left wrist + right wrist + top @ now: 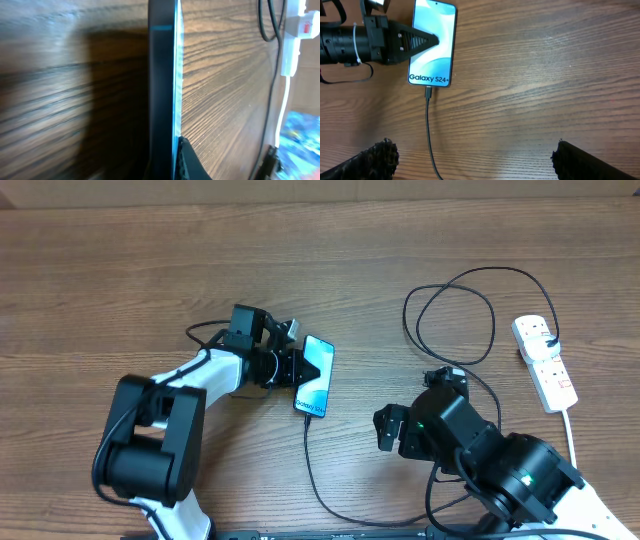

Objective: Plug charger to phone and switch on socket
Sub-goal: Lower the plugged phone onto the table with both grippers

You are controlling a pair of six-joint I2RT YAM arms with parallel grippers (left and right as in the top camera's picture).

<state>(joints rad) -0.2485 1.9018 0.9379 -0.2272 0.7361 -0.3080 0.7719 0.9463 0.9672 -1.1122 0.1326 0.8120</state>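
Two fingers (415, 39) of the left gripper (298, 368) are clenched on the phone (432, 42). They grasp it by its long left edge, with one finger lying across the lit screen above the "Galaxy S24+" text. In the left wrist view the phone appears edge-on as a dark slab with a thin bright line, and a black fingertip presses against its screen side. Whether the phone lies flat on the wooden table (120, 270) or is raised off it, I cannot tell. The small plug tip of the charger (427, 130) sits in the port at the phone's bottom edge. From there the thin black cable runs past the right gripper (477, 160), which hangs released with its two textured fingertips spread wide at either side of the wrist view, touching nothing. From overhead, this gripper is near the phone's lower right, pointing toward it. The cable passes between the two arms, curves toward the near table edge, then rises in large loops on the right half of the table and reaches the socket (545, 360). The socket lies well apart from the phone near the right edge, and its thick white cord (572, 430) trails toward the near side. A red switch (306, 26) shows on the strip, but its position is too small to tell.
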